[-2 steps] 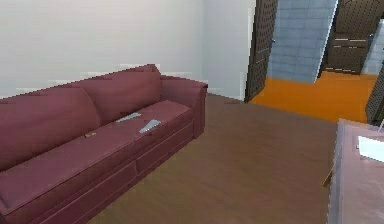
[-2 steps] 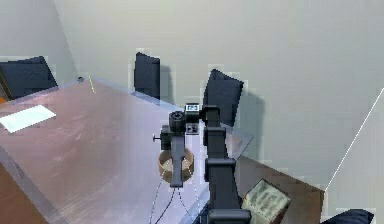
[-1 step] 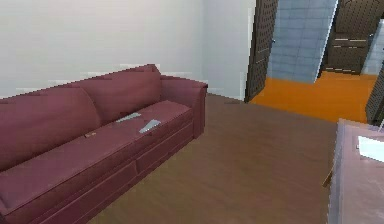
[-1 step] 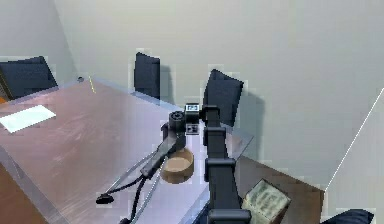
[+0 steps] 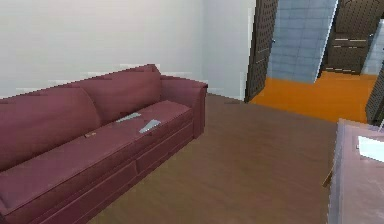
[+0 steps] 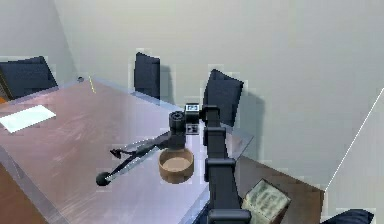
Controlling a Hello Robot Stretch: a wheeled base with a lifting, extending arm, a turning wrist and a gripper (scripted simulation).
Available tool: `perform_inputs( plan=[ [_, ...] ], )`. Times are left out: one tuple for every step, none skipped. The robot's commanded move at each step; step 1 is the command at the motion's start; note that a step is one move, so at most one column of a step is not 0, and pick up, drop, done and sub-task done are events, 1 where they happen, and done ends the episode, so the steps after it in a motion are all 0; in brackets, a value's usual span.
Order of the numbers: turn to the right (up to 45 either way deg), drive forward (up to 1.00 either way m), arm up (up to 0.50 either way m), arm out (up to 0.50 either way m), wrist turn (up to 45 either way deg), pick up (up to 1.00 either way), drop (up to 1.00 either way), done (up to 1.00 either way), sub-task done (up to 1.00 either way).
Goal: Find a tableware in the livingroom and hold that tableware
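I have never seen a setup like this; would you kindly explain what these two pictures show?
It is a wheeled robot with one arm. One camera looks ahead: a sofa, wood floor, a doorway. The other looks sideways, where the arm reaches over a table. Its hand is near a brown bowl; a white sheet lies farther along, with chairs behind. The hand holds nothing.

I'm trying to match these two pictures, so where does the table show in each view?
Forward view: the table sits in the bottom right corner.
Arm side view: the table spans the left and middle, bearing a brown bowl.
Shared landmark: the white paper lying on the table.
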Motion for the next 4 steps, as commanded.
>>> perform_inputs(
  plan=[
    [0.0, 0.00, 0.00, 0.00, 45.0, 0.00, 0.00, 0.00, 0.00],
    [0.0, 0.00, 0.00, 0.00, 24.0, 0.00, 0.00, 0.00, 0.00],
    [0.0, 0.00, -0.30, 0.00, 0.0, 0.00, 0.00, 0.00, 0.00],
    [0.0, 0.00, 0.00, 0.00, 0.0, 1.00, 0.00, 0.00, 0.00]
  ],
)
